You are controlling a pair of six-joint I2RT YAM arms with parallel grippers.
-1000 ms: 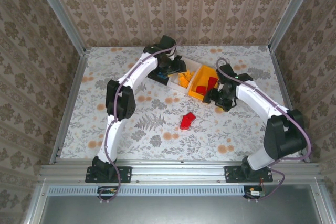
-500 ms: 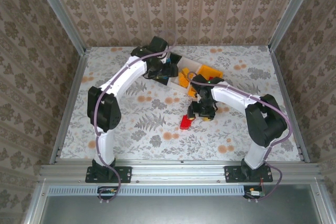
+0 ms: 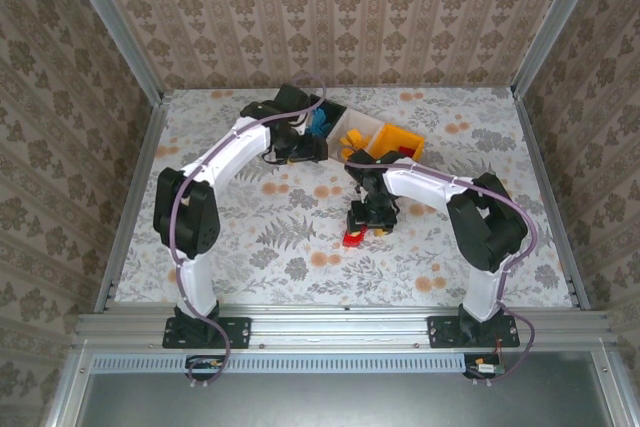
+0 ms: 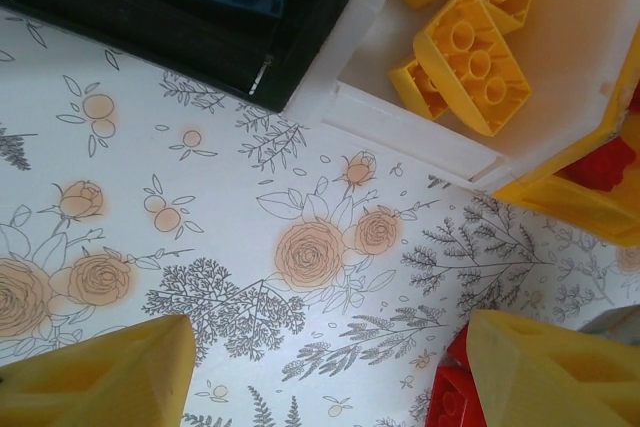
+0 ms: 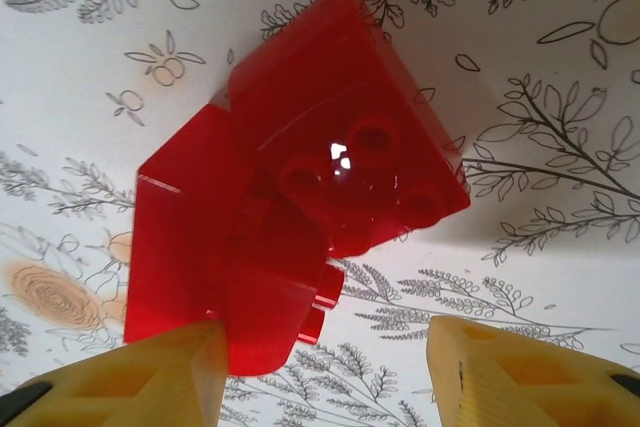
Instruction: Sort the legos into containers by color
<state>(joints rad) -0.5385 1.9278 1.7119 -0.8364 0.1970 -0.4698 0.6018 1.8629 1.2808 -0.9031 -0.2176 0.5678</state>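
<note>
Right wrist view: what look like two red legos [image 5: 330,197] lie jammed together on the floral table [image 5: 560,67], one tipped against the other.
Right jaws: the right gripper [image 5: 320,372] stands apart, clamping nothing; one finger [image 5: 130,377] meets the lower brick's edge, the other is clear of it.
Brick against jaws: mostly beyond the fingertips, only a low corner between them, off to one side.
Risk: closing from here may catch just that corner, so the brick could twist out, or the pair could split.
Left jaws: the left gripper [image 4: 320,377] is wide and empty, just beside the bins.
Bins: black bin [image 4: 200,37] holds blue, white bin [image 4: 400,117] yellow, orange-yellow bin [image 4: 570,197] red.
</note>
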